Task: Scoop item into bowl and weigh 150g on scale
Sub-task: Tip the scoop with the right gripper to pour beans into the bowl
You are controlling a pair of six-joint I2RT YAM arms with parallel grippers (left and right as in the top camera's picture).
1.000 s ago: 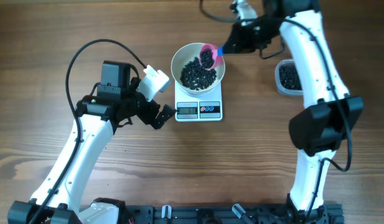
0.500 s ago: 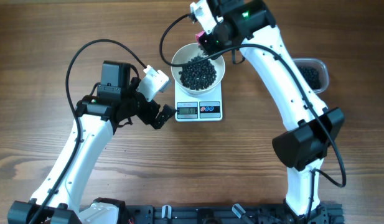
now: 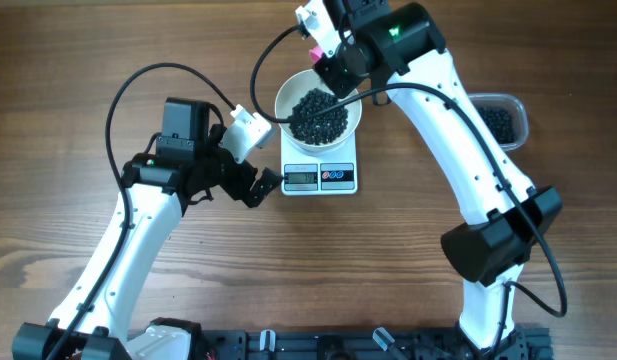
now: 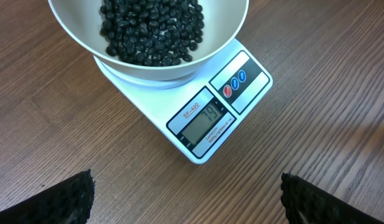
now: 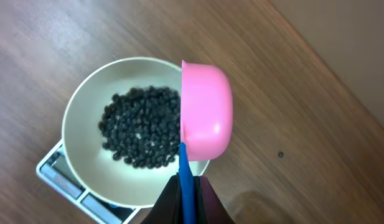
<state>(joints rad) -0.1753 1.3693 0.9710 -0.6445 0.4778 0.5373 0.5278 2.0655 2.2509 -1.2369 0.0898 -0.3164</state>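
Tipping stage: the right gripper [image 5: 187, 186] is clamped on the blue handle [image 5: 186, 163] of a pink scoop [image 5: 207, 112]. The scoop's cup is rolled onto its side with the mouth toward the bowl [image 5: 79, 124]. Judged purpose: to let the load drop in.
Scoop place: above the bowl rim, on the side of the scale [image 4: 241, 93] away from its display [image 4: 203, 123]. This keeps any spill inside the bowl rather than on the table [image 4: 55, 137].
Beans: a dark heap of beans [image 4: 151, 28] lies in the bowl, which sits on the scale. More beans rest in a clear tub [image 3: 500, 118], well to the right of the scale.
Left gripper [image 4: 187, 202]: jaws wide apart and holding nothing, parked just left of the scale. Judged purpose: to aim its camera at the readout.
Hidden: the scoop's inside faces away, so whether it is empty cannot be told. The display digits are tilted and faint and cannot be read with certainty. Overhead, the right arm covers part of the bowl rim. The left wrist view crops the bowl's far side.
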